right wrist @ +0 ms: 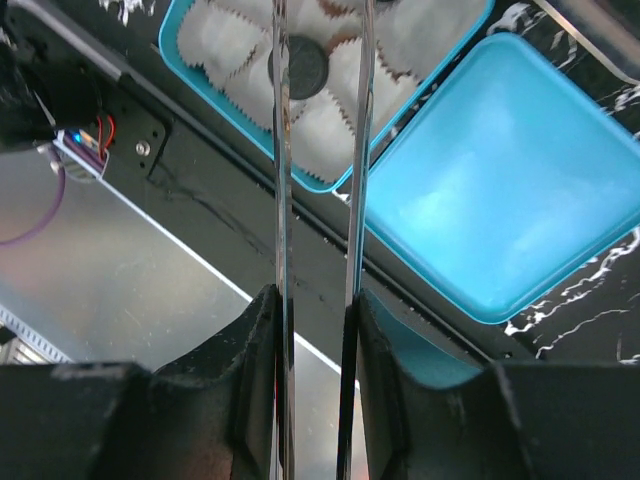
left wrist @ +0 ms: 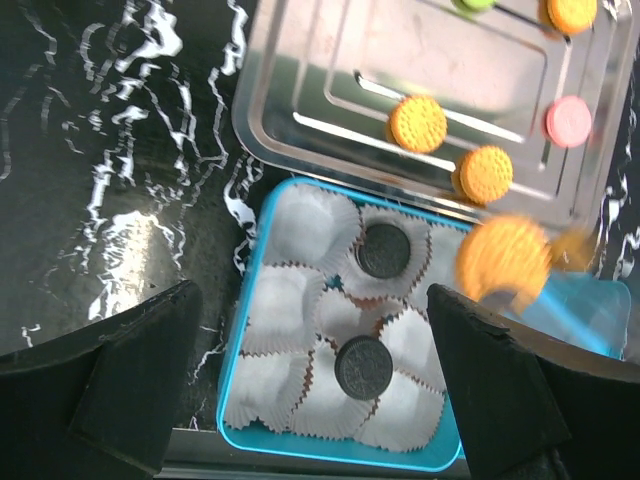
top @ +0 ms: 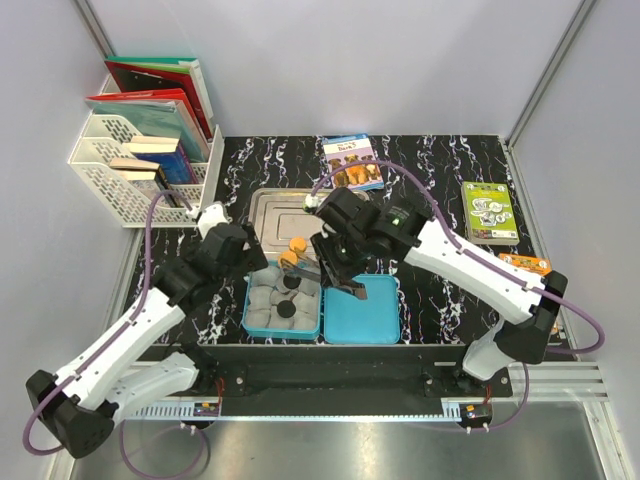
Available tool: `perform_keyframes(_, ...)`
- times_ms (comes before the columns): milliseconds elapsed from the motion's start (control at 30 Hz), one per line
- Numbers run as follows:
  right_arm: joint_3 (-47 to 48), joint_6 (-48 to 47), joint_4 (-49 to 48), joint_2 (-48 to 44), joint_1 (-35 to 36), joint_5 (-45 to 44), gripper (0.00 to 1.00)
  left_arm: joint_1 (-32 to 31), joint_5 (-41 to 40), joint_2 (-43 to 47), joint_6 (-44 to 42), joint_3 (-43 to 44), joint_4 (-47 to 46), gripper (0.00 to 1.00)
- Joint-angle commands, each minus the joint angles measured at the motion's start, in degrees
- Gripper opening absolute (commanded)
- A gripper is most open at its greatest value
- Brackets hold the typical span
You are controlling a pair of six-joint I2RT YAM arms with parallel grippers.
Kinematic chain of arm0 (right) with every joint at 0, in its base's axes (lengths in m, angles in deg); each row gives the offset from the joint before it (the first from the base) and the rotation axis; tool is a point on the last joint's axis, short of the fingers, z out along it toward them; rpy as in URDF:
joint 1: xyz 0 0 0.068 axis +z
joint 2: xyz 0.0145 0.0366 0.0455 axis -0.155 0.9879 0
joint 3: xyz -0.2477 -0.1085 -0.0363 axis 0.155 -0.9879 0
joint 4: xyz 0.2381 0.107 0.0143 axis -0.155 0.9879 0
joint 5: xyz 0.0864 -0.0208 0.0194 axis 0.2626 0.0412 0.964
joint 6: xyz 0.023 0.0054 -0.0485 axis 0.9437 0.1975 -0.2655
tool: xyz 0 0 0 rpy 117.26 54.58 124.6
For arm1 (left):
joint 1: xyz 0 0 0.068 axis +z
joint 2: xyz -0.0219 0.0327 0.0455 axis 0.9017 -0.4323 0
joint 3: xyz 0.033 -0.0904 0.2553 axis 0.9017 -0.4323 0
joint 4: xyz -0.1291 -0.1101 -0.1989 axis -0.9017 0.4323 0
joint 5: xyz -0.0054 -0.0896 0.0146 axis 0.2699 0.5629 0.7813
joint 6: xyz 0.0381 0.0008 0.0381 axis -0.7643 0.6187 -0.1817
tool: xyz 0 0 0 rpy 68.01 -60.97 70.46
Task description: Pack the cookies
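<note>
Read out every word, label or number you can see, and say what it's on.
Nothing reads clearly.
Blue book: cover title too small to read.
Green book: cover print too small to read.
Books in the white rack: nothing legible.
Black cookies: embossed pattern, blurred.

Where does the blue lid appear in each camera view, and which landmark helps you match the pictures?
Top external: blue lid at lower centre.
Left wrist: a sliver at the right edge, behind a blurred orange cookie.
Right wrist: fills the upper right, beside the tongs.
Shared landmark: the blue box of paper cups, left of the lid everywhere.
</note>
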Motion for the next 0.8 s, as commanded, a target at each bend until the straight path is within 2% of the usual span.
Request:
perform_keyframes(0, -1.93, 2.86, -4.09, -0.55, 3.36, 0.25, 0.20, 2.01, -3.27, 0.94, 0.64, 3.04, 1.61, 0.99)
perform_keyframes(667, 2.11, -1.18, -10.07, 12.63, 4.68, 2.81, 0.20, 5.53, -4.41, 6.66, 0.21, 0.06, 4.25, 0.99)
perform_keyframes(767, 3.95, -2.06, -10.16, 13.77, 4.51, 1.84, 0.30, 5.70, -4.24, 6.75, 0.20, -0.21, 4.25, 0.99)
